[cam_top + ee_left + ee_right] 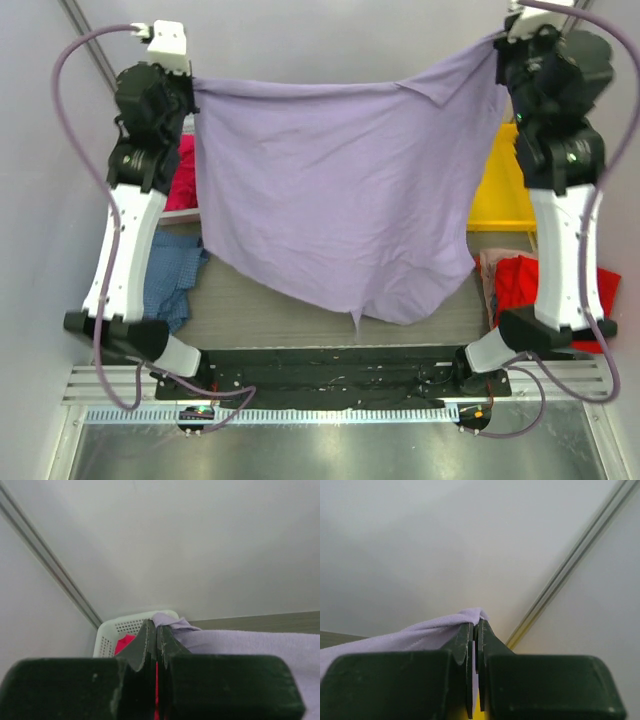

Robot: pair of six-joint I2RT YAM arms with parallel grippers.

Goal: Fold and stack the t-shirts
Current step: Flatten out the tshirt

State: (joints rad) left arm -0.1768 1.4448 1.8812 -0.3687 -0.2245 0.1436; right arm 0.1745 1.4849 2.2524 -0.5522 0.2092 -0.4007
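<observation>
Five t-shirts, one basket, one tray, two arms

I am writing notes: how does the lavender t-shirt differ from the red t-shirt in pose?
The lavender t-shirt hangs spread, its upper corners pinched in the jaws of both arms; the red t-shirt lies loosely folded beside the right arm. Lavender is held, red is not. Only lavender is unfolded.

The purple t-shirt is plain lavender, no print. My left gripper and right gripper are dark green, near black. Red t-shirt at table's right edge, bright and plain. Checked t-shirt at left edge, blue. Pink t-shirt magenta. Basket white mesh. Tray yellow. Cables pale purple.
</observation>
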